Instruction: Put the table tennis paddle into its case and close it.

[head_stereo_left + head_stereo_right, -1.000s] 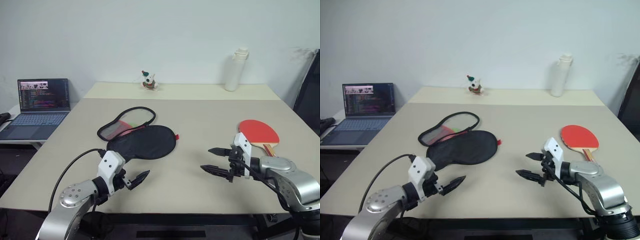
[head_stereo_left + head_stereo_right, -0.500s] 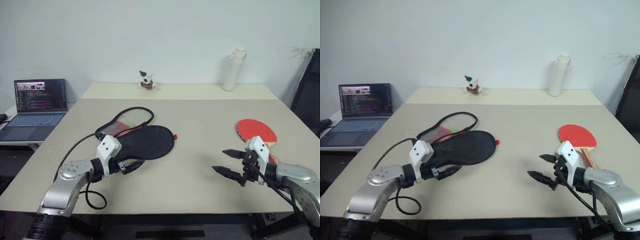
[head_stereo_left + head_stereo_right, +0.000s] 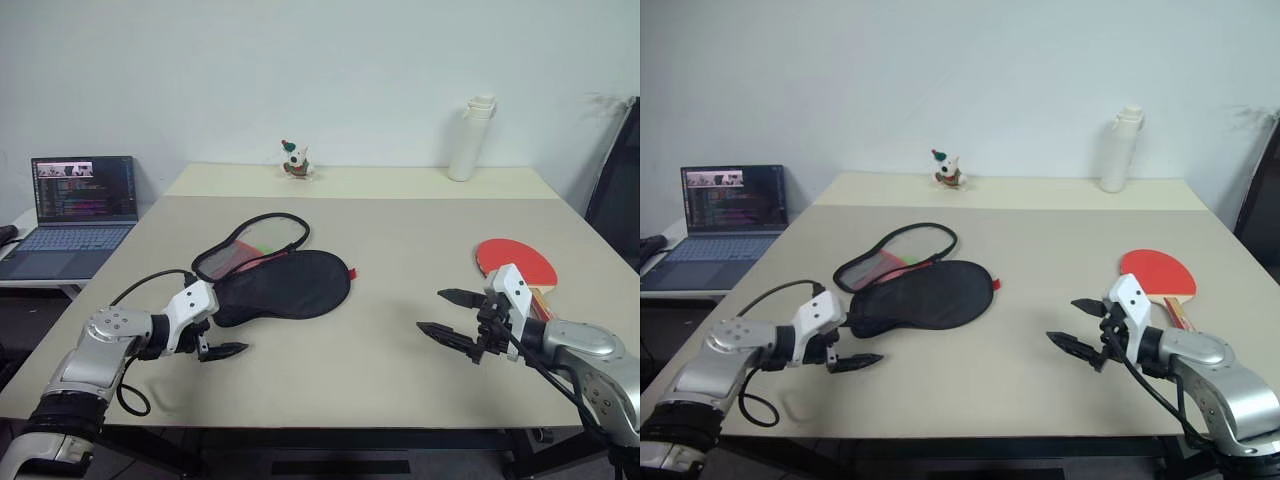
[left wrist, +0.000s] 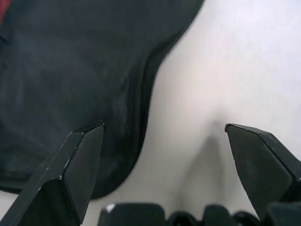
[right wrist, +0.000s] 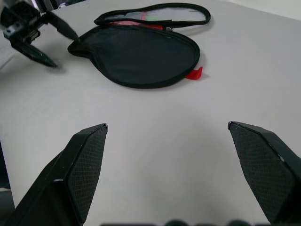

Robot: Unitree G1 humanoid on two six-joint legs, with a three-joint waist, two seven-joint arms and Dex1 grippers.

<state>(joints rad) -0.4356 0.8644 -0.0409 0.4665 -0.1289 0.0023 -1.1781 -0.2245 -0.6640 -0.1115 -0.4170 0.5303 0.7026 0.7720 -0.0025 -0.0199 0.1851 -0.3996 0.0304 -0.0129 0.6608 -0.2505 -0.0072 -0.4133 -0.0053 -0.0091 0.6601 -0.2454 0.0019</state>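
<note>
I see the case (image 3: pixel 270 283) lying unzipped mid-table, its narrow end just beside my left claw (image 3: pixel 222 344), which is spread wide and holds nothing (one finger over the black fabric edge). The paddle (image 3: pixel 517 264) rests by the table's right edge, just behind my right claw (image 3: pixel 447 314), also gaping and empty

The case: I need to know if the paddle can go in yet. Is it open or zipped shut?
Open. The case lies unzipped, its mesh half spread apart beside the black half.
</note>
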